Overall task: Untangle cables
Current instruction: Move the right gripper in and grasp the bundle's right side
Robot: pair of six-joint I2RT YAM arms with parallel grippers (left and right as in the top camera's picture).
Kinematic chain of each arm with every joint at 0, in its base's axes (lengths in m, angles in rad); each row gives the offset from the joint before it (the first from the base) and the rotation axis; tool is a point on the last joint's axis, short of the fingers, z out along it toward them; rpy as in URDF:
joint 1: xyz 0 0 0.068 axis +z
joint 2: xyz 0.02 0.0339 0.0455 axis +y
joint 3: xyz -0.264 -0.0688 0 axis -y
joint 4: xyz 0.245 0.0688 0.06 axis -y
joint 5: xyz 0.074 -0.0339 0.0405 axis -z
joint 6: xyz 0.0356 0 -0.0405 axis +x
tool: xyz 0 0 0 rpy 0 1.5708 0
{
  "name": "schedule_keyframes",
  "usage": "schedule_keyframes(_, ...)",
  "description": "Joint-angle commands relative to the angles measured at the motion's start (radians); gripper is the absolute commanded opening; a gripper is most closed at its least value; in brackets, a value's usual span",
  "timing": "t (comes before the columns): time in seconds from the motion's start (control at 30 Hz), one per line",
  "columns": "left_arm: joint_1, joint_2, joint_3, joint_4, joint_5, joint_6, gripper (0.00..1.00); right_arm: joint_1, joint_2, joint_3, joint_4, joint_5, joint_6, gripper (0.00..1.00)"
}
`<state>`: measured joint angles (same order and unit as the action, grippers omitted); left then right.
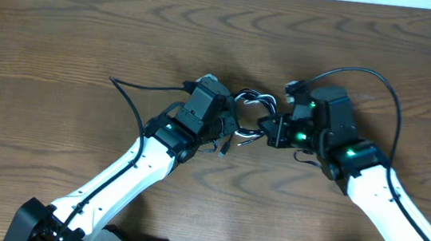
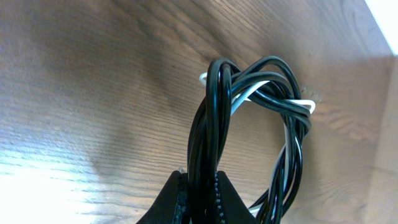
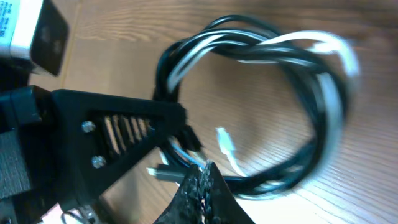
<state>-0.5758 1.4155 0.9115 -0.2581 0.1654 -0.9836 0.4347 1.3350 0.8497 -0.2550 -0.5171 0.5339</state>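
Work surface: we find a brown wood-grain table, with both arms reaching in toward its middle.
Cables, location: the cables form one small looped bundle near the middle of the table, between the two grippers.
Cables, condition: the black cable and the white cable are twisted round each other along the top of the loop. We record them as not separated.
Left gripper: the fingers are together, clamped on several black strands at the foot of the loop, which rises from the claw. We cannot confirm a white strand inside the clamp.
Right gripper: the fingers are closed tip to tip at the lower edge of the loop. We cannot tell whether a strand is caught between them.
Plug end: a small white plug end hangs loose inside the loop, just above the right fingertips.
Spacing: the grippers are near each other. The left one grips the loop's left side in the right wrist view.
Visibility: the far side of the loop is blurred in the right wrist view.
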Motion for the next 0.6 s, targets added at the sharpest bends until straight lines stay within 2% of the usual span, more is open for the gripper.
schedule_keyframes(0.0, 0.002, -0.008, 0.014, 0.005, 0.006, -0.148, 0.07, 0.03, 0.017, 0.012, 0.032, -0.069, 0.035, 0.01)
schedule_keyframes(0.57, 0.003, -0.008, 0.014, 0.005, -0.014, -0.151, 0.07, 0.082, 0.023, 0.012, 0.023, -0.129, 0.054, 0.01)
